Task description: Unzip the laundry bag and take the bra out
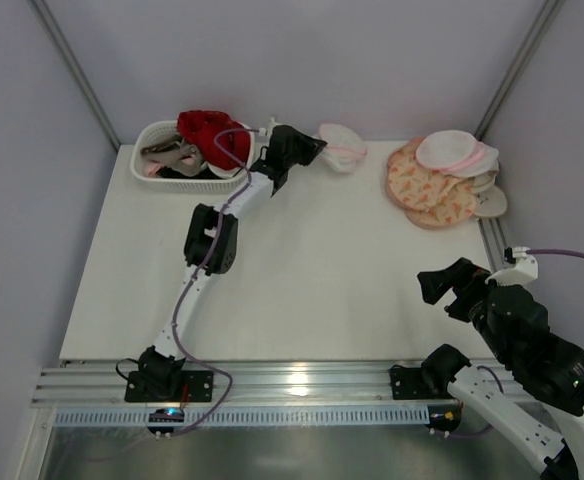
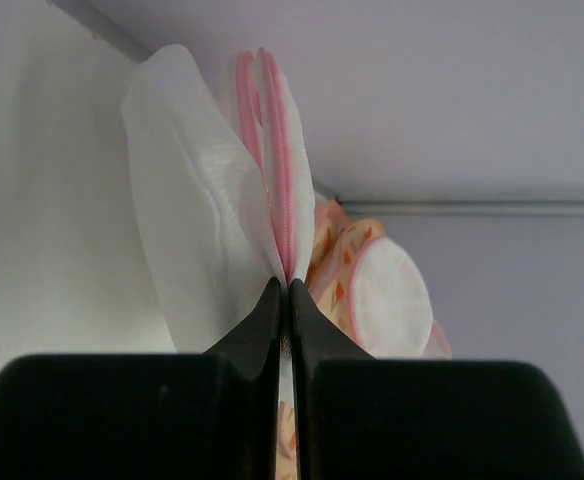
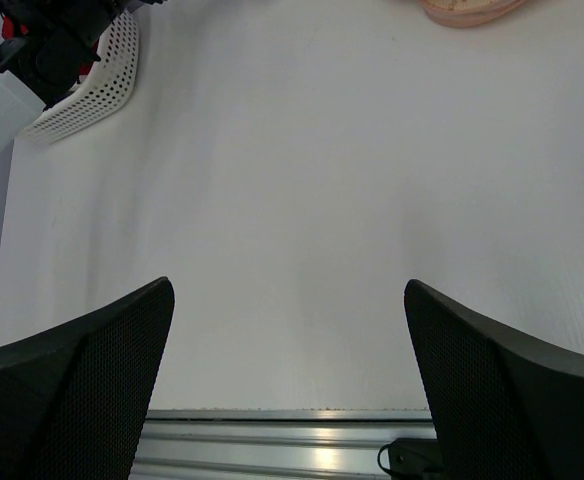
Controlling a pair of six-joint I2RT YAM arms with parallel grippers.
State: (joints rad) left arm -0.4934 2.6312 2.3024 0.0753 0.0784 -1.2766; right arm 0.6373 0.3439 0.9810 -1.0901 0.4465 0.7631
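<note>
Pinching the laundry bag [image 2: 197, 240] by its pink zipper rim [image 2: 280, 170] just right of the basket [image 1: 144, 172], the left gripper [image 2: 288, 292] stays out of it, fingers clamped together on the seam (probably carrying it to lay it down), while the right gripper [image 3: 290, 335] hovers far from the basket, fingers apart.

laundry bag [image 2: 197, 230]: I see fine white mesh cloth, translucent and matt, with a pink ribbed zipper rim.
left gripper [image 2: 284, 290]: smooth black plastic, a dull sheen on my feed.
right gripper [image 3: 289, 290]: black fingers [image 3: 82, 390], matt, with a fine dotted grain.
table [image 3: 302, 200]: smooth, matt white; I cannot tell the material.
basket [image 3: 87, 85]: white perforated plastic, faintly glossy.
rail [image 1: 292, 380]: bare metal, glaring bright.
round pouches [image 1: 427, 190]: peach-patterned cloth, matt.
red garment [image 1: 207, 130]: soft, matt cloth.
</note>
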